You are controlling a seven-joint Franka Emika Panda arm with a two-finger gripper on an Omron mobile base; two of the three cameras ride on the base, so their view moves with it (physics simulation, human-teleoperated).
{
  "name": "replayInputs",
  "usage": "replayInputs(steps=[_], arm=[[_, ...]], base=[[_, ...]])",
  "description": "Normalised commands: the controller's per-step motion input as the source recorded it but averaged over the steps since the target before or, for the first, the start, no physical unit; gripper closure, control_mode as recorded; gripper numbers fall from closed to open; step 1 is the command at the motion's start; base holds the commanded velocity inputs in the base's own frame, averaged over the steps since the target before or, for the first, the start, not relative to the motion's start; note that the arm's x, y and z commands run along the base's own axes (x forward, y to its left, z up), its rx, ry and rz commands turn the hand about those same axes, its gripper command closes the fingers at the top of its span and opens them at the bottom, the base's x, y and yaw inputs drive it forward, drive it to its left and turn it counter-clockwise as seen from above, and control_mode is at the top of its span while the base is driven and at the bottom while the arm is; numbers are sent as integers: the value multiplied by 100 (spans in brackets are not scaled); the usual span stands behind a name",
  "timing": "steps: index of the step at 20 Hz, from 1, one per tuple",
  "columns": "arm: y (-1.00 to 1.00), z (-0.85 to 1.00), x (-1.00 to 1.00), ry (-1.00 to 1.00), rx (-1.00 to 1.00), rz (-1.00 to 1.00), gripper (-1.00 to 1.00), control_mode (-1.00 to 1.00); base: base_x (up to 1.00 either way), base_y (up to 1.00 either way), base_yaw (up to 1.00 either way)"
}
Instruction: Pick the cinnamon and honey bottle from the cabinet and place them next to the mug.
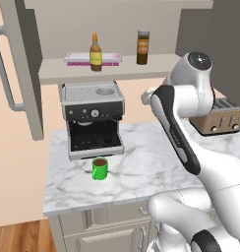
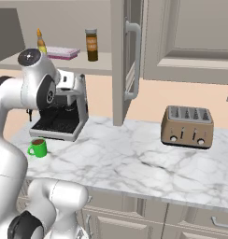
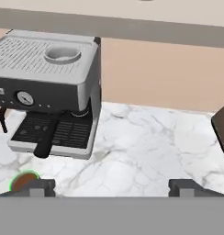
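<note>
up on the shelf of the open cabinet [image 1: 112, 69]: honey bottle [image 1: 96, 53] upright, just in front of a flat pink tray [image 1: 92, 59]; cinnamon [image 1: 142, 47] upright to its right, well apart from it. same pair seen from the right base view, honey bottle [image 2: 41, 43] at the far left, cinnamon [image 2: 91, 45] nearer the door edge, pink tray [image 2: 62, 52] between them. cabinet door [image 1: 21, 69] swung wide to the left, long bar handle [image 1: 6, 74] on it.

down on the marble counter [image 1: 141, 167]: green mug [image 1: 99, 168] with brown liquid, standing just in front of the espresso machine [image 1: 92, 118], near its drip tray, apart from it. toaster [image 1: 218, 118] at the right end of the counter, well apart from the mug. in the right base view, mug [image 2: 38, 147] left of and in front of the espresso machine [image 2: 64, 116], toaster [image 2: 188, 126] far right.

white arm bent above the counter, between the machine and the toaster, about level with the shelf. gripper [image 3: 112, 187] looking down over the counter toward the espresso machine [image 3: 52, 87]; two dark fingertips [image 3: 40, 186] set wide apart at the bottom of the hand view, nothing between them, released. mug [image 3: 24, 180] peeking just beside the left fingertip in that view. dark edge of the toaster [image 3: 222, 128] at the right border.
</note>
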Motion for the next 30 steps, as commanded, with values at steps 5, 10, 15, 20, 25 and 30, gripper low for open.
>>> replayInputs(steps=[5,10,15,20,25,30], arm=[[-2,100,0,-43,0,0,-100,-100],[-1,81,6,-41,0,0,-100,-100],[-1,63,22,-34,1,0,-100,-100],[-24,22,7,-7,8,0,-100,-100],[-10,3,32,35,0,1,-100,-100],[0,1,34,53,0,1,-100,-100]], base=[[0,0,0],[0,0,0],[0,0,0],[0,0,0],[0,0,0],[0,0,0]])
